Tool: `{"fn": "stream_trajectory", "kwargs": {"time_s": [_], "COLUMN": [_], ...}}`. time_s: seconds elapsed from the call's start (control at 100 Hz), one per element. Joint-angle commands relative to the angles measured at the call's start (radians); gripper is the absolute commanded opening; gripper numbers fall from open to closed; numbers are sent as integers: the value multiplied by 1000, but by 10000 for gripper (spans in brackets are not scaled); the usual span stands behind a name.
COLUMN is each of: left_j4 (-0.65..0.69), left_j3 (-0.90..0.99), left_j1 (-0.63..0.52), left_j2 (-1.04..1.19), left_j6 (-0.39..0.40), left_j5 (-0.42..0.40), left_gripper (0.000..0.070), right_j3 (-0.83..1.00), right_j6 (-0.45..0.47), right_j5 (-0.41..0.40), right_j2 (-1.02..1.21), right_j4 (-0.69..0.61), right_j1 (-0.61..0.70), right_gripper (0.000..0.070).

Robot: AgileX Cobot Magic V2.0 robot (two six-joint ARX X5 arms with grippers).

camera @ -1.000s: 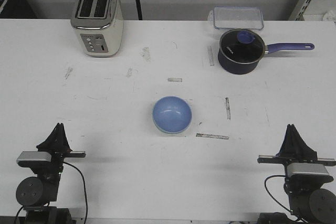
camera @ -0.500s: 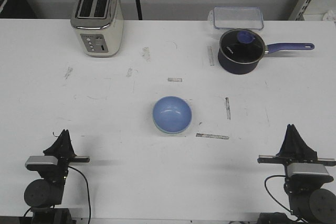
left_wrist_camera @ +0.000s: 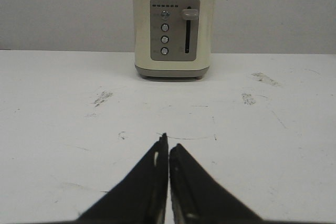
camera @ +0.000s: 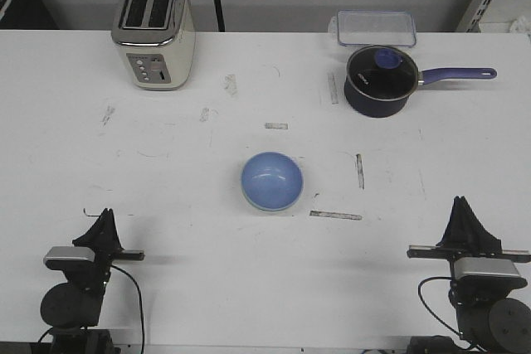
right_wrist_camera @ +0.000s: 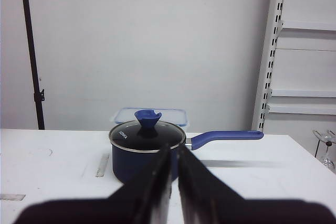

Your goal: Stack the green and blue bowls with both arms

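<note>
The blue bowl (camera: 272, 180) sits upright in the middle of the table, seen only in the front view. A thin pale greenish edge (camera: 267, 209) shows under its near side; I see nothing more of the green bowl. My left gripper (camera: 105, 215) rests at the near left, shut and holding nothing, far from the bowl. In the left wrist view its fingertips (left_wrist_camera: 168, 144) meet over bare table. My right gripper (camera: 459, 203) stands at the near right, also shut and holding nothing. In the right wrist view the right gripper (right_wrist_camera: 173, 151) points toward the saucepan.
A cream toaster (camera: 154, 31) stands at the back left, straight ahead of the left gripper as the toaster (left_wrist_camera: 174, 27). A dark navy saucepan (camera: 380, 80) with a purple handle and a clear lidded box (camera: 376, 27) are at the back right. Tape marks dot the table.
My left arm has moved down, its gripper still shut. The right arm and the bowl have not moved.
</note>
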Motion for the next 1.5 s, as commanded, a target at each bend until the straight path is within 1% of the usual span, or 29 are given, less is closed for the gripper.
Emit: {"fn": "stream_trajectory", "kwargs": {"time_s": [0.0, 0.34, 1.49], "left_j4": [11, -8, -12], "left_j3": [-23, -23, -23], "left_j1": [-3, -3, -3], "left_j2": [-2, -2, -2], "left_j6": [9, 9, 9], "left_j5": [-4, -4, -3], "left_gripper": [1, 1, 1], "right_j3": [5, 5, 5], "right_j6": [7, 7, 2], "right_j5": [0, 0, -1], "right_j2": [-2, -2, -2], "right_j4": [10, 10, 4], "right_j1": [1, 1, 1], "right_gripper": [14, 14, 14]}}
